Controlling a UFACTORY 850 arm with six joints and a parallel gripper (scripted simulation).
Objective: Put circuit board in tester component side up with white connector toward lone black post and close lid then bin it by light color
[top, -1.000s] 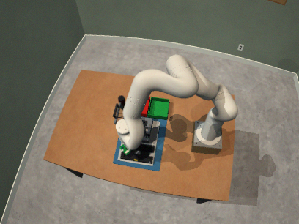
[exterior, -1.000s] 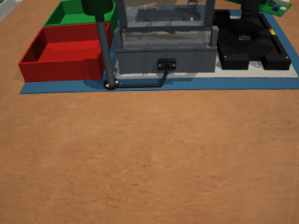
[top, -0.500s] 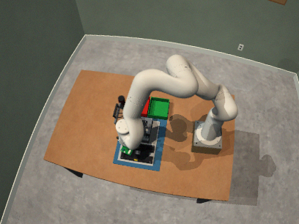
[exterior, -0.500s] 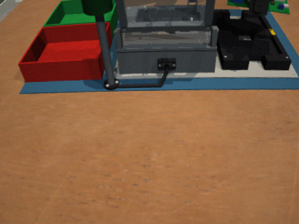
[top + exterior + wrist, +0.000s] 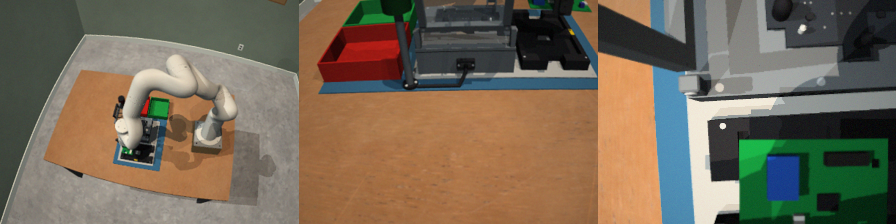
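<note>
Board: I have the board (image 5: 813,180) up off the tray (image 5: 552,44), component side up. The blue part (image 5: 783,177) and the black chips face the wrist camera.
Gripper: the gripper (image 5: 136,151) hangs over the tray end of the mat (image 5: 354,88). The fingers themselves are only partly in view. I judge them spread wide and clamped across the board, since the board is in the air and the tray recess is bare.
Reason for hold: gripping by the edges keeps the board level, so its holes can drop over the pins.
Tester: the tester (image 5: 464,55) stands next to the tray with its lid raised, so the bed is open for loading.
Connector: a pale tab on the board's near edge may be the connector. I cannot confirm which way it points.
Bins: red bin (image 5: 361,51) and green bin (image 5: 372,15) sit beyond the tester, touching each other.
Light pole: the pole (image 5: 403,47) stands at the tester's corner, cabled to it, and its lamp is dark.
Surface: brown wood-grain table (image 5: 445,154). The blue mat carries the whole station.
Room: grey floor, dull green walls, and the arm base (image 5: 216,149) at the table's edge.
</note>
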